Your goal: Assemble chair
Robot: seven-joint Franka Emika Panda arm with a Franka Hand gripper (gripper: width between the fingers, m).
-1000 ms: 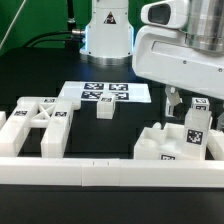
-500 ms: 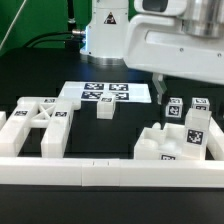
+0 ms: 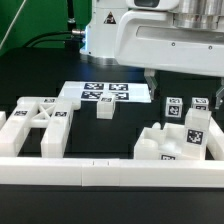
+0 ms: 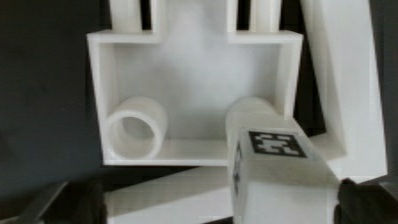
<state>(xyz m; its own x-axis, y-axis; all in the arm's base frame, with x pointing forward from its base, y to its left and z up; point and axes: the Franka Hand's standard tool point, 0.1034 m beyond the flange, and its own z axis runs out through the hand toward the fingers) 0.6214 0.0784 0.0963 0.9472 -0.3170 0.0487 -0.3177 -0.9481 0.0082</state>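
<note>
- The chair is in loose parts on the black bench point(image 3: 40, 72). A cut-out slab point(image 3: 38, 118) lies low at the exterior view's left. A small cube point(image 3: 104, 108) sits near the centre, just in front of the marker board point(image 3: 105, 92).
- A recessed slab point(image 3: 160, 145) with upright tagged blocks point(image 3: 196, 124) around it fills the lower part of the exterior view's right, behind the border rail point(image 3: 110, 172).
- The arm hangs over that right-hand cluster. Its bulk fills the upper right of the exterior view and hides most of the pincer there.
- In the wrist view the pincer point(image 4: 210, 204) is released, its dark fingers point(image 4: 50, 205) standing wide apart.
- A tagged leg point(image 4: 276, 150) sits between them, nearer one finger than the other, and no contact is visible.
- Beyond the leg is the hollow of the recessed slab point(image 4: 187, 90), with a round collar point(image 4: 139, 126) inside it. Whether the leg rests in the hollow or stands against the slab cannot be told.
- The step in hand looks like backing away from this leg after letting it go, early in the build.
- The next move calls for leaving this cluster and moving left to straddle the small cube near the marker board.
- If the pincer closed again here, the nearer finger would likely touch first and shove the leg against the slab wall.
</note>
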